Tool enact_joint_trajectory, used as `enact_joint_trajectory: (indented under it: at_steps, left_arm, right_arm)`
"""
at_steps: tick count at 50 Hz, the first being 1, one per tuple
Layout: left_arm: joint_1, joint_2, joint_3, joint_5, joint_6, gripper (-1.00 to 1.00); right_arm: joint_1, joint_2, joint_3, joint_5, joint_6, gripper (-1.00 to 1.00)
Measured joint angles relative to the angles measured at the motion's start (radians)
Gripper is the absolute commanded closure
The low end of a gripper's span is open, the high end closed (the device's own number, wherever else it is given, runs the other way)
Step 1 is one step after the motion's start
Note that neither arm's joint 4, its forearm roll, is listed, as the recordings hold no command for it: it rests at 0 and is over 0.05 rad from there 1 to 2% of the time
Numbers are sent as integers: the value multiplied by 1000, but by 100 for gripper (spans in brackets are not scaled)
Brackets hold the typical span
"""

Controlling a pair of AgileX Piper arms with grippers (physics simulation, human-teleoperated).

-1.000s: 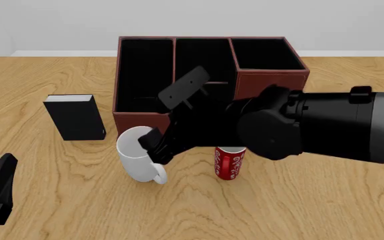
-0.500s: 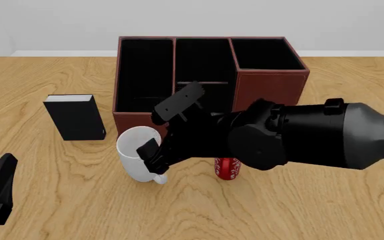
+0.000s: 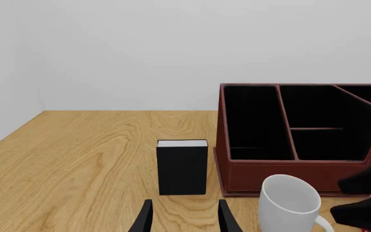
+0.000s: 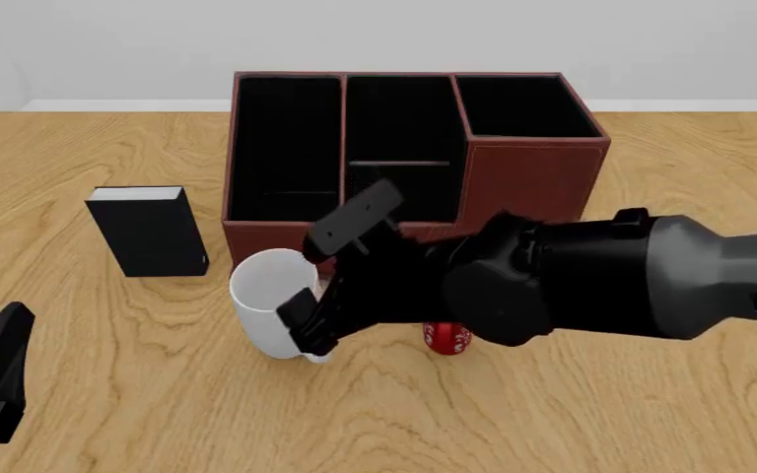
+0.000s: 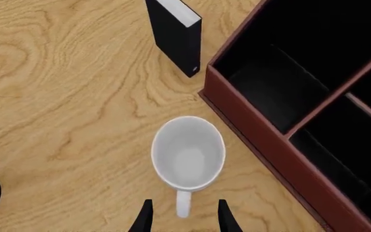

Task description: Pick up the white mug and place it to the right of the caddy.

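Directly above white mug (image 5: 189, 159) handle, right claw (image 5: 181, 218) open.

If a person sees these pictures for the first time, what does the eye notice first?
The bulky black right arm fills the front view, its pincer open astride the handle of the white mug. Behind the mug stands the caddy, large, dark red, with four black compartments. A small black box stands upright left of the caddy.

The right arm (image 4: 563, 291) hides most of the red mug (image 4: 446, 337).
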Motion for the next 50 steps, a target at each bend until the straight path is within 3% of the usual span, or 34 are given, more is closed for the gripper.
enact_joint_trajectory:
  at_steps: [50]
  left_arm:
    - [0,0,0,0,0,-100]
  right_arm:
    - [8,124,24,-87,55,-100]
